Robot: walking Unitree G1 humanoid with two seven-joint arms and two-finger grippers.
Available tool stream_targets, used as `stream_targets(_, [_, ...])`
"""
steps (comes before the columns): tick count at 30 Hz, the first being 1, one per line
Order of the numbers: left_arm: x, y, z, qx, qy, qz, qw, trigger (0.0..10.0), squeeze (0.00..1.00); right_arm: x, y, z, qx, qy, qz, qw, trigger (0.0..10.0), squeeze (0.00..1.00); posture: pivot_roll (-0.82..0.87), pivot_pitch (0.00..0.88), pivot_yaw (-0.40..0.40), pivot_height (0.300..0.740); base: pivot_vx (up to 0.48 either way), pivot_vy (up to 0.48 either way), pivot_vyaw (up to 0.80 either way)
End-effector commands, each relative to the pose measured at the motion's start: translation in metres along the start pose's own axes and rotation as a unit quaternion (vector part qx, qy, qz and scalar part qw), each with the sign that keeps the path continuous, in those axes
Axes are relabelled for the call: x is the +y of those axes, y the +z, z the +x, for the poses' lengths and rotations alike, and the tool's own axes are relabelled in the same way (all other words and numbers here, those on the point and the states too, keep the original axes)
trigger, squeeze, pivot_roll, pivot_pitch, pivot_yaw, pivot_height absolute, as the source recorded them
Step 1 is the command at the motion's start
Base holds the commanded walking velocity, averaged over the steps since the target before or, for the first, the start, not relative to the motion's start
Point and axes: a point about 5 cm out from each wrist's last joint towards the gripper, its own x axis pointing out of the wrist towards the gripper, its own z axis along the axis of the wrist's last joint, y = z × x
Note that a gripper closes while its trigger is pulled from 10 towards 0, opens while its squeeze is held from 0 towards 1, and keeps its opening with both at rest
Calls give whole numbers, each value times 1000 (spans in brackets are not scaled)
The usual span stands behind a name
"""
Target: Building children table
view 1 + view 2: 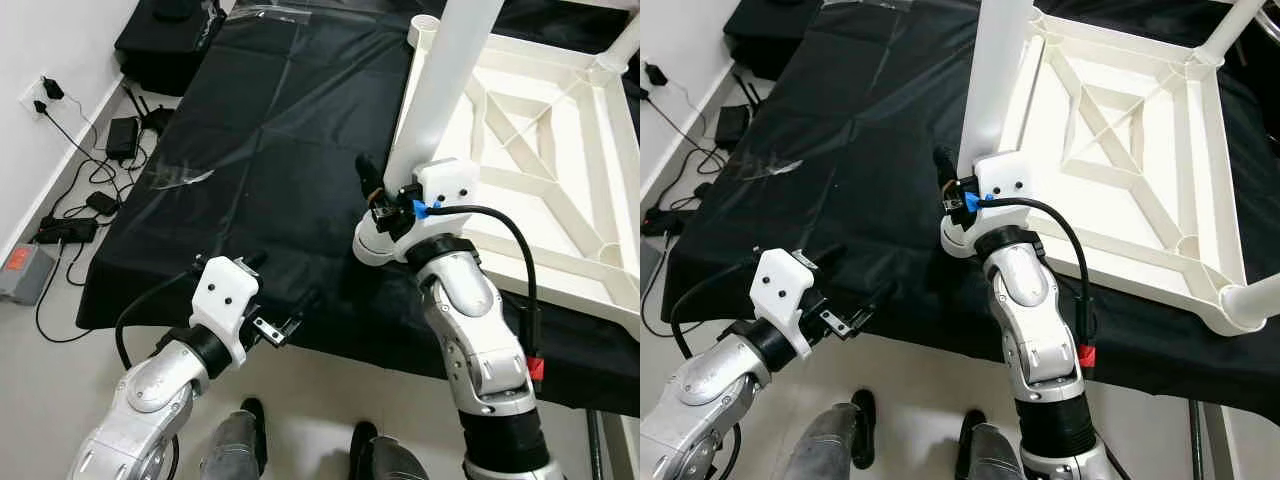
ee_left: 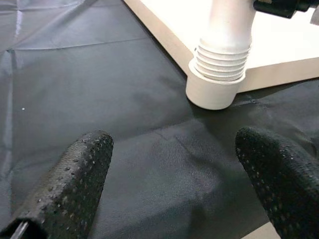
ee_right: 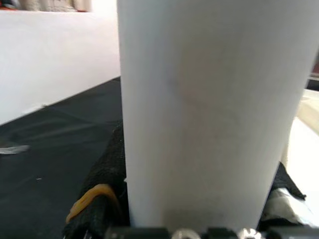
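At far left, by the wall, a tangle of black power adapters and cables [image 1: 95, 205] is seen on the floor, clear of the work.

The bench is covered by a black plastic sheet [image 1: 250, 150]; a clear plastic bag [image 1: 180, 178] lies on it towards its left side.

The left gripper [image 1: 283, 325] is held low at the near edge of the sheet, well apart from the workpiece. Its jaws are spread wide with nothing between them; in the left wrist view the dotted black fingers [image 2: 75, 174] frame bare sheet, and are aimed at the threaded base of the leg. Judgement: it is parked in readiness, possibly to steady the corner.

The right gripper [image 1: 375, 200] is set against the white cylindrical plastic table leg [image 1: 440, 90], low on it, just above the corner socket [image 2: 213, 89]. The jaws are closed around the leg; in the right wrist view the black fingers [image 3: 107, 189] are seen on either side of the white tube. The low grasp is judged to suit turning the leg into its thread.

The white ribbed plastic children's tabletop [image 1: 540, 150] lies upside down on the right part of the bench, ribs uppermost, so that the sockets face up. Another white leg [image 1: 1240, 25] is seen at its far corner.

Judgement: the thread rings visible above the socket suggest the leg is not yet fully seated.
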Motion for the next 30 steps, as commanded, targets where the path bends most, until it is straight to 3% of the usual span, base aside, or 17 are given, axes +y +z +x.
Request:
stream_targets(1, [1, -4, -1, 9, -2, 5, 1000, 10000, 0, -21, -17, -9, 45, -97, -36, 994, 10000, 0, 181, 272, -47, 740, 0, 0, 0])
stream_targets(7, [2, -3, 0, 7, -3, 7, 1000, 10000, 0, -25, -20, -14, 62, -174, -42, 982, 10000, 0, 184, 271, -46, 740, 0, 0, 0])
stream_targets(21, [4, -2, 1, 6, -5, 12, 1000, 10000, 0, -37, -26, -19, 86, -270, -36, 958, 10000, 0, 191, 273, -46, 740, 0, 0, 0])
stream_targets(30, [5, -2, 4, 4, -12, 14, 1000, 10000, 0, -77, -33, -28, 103, -365, -73, 922, 10000, 0, 200, 270, -16, 740, 0, 0, 0])
